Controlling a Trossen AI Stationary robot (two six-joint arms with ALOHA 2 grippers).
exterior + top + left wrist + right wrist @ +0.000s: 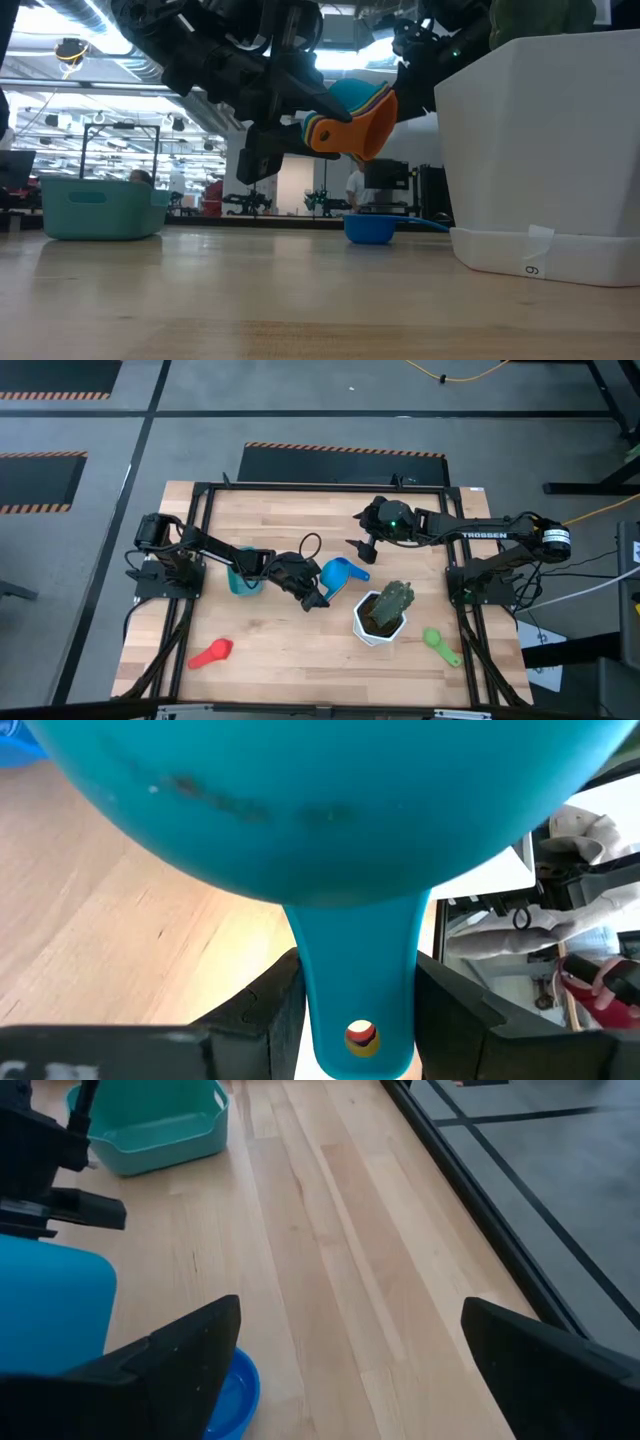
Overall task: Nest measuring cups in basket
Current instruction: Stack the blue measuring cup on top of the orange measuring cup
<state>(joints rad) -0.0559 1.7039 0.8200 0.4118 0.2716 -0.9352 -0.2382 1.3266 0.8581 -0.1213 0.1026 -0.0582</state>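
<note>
My left gripper (312, 597) is shut on a nested stack of measuring cups (350, 115), teal outermost with yellow and orange rims showing, held above the table between the teal basket (245, 576) and the white pot (380, 618). A small blue cup (369, 230) rests bowl-up on the table under the stack. A red cup (211, 653) lies near the front left and a green cup (440, 643) near the front right. My right gripper (360, 532) hovers open and empty over the far middle of the table. My left gripper pinches the teal cup's flat handle (358, 970) between its two fingers (268, 1005), close to the holed free end. The fingers come from the table's left, slanting down, and lie along the handle. The stack is lifted clear, tipped on its side.
The white hexagonal pot with a green plant (540, 150) stands just right of the held stack. The basket (150, 1125) stands apart to the left, upright on the table. A black frame edges the tabletop (300, 660).
</note>
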